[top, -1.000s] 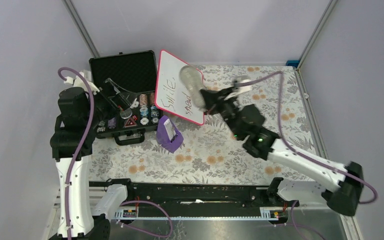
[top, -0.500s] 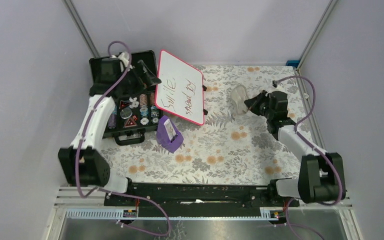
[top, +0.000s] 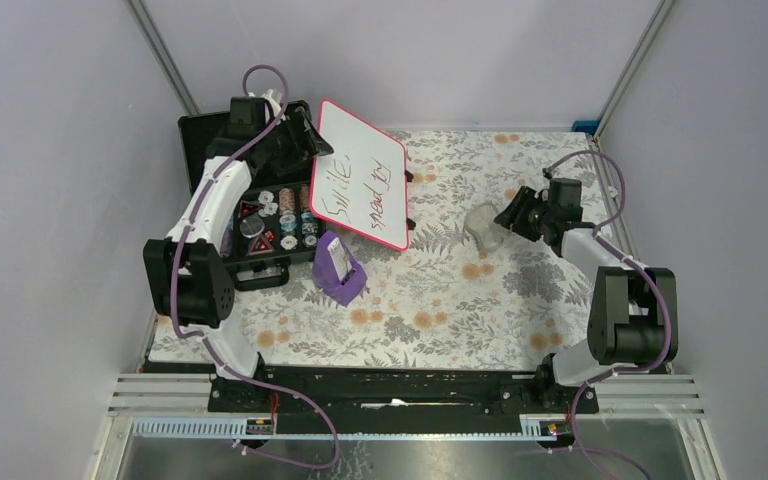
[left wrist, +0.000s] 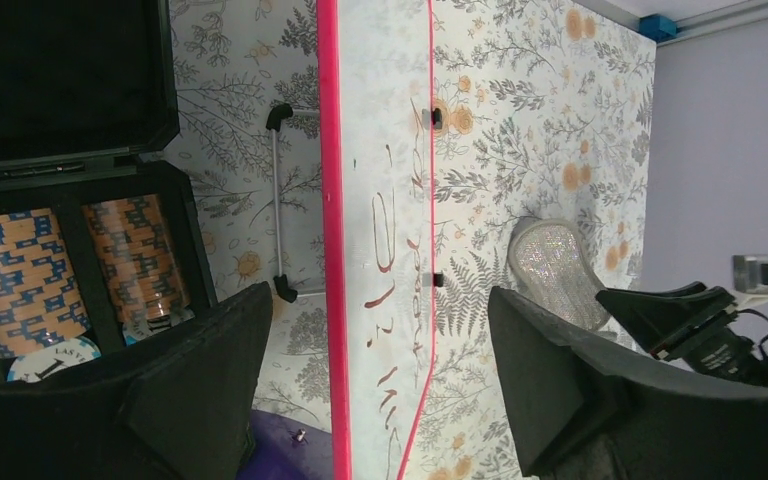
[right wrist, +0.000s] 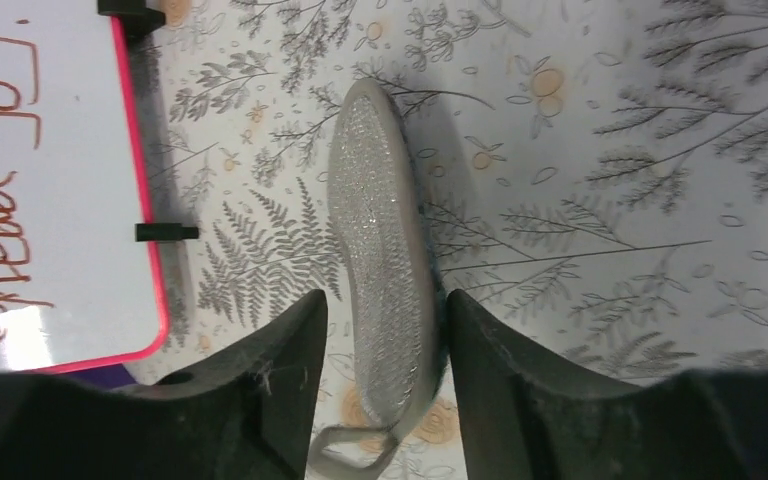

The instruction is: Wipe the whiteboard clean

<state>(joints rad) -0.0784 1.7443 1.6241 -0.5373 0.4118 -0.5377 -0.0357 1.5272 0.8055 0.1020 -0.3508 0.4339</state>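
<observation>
The whiteboard (top: 365, 185) stands tilted beside the black case, red-rimmed, with dark handwriting across it. My left gripper (top: 305, 145) is at its upper left edge. In the left wrist view the left gripper (left wrist: 380, 300) is open and straddles the whiteboard (left wrist: 380, 200) edge-on, with neither finger touching it. A grey glittery eraser pad (top: 480, 222) rests on the floral cloth to the right of the board. My right gripper (top: 508, 215) is at the pad. In the right wrist view the right gripper (right wrist: 385, 300) is open with the pad (right wrist: 375, 230) between its fingers, and the whiteboard (right wrist: 50, 200) lies to the left.
An open black foam-lined case (top: 245, 140) holding poker chips (top: 295, 205) lies left of the board. A purple holder (top: 338, 268) with a white card stands in front of it. A small blue object (top: 585, 126) sits in the back right corner.
My right arm drew back from the board to the right, set the pad down on the cloth and opened. My left arm swung forward to the board's upper left edge.
</observation>
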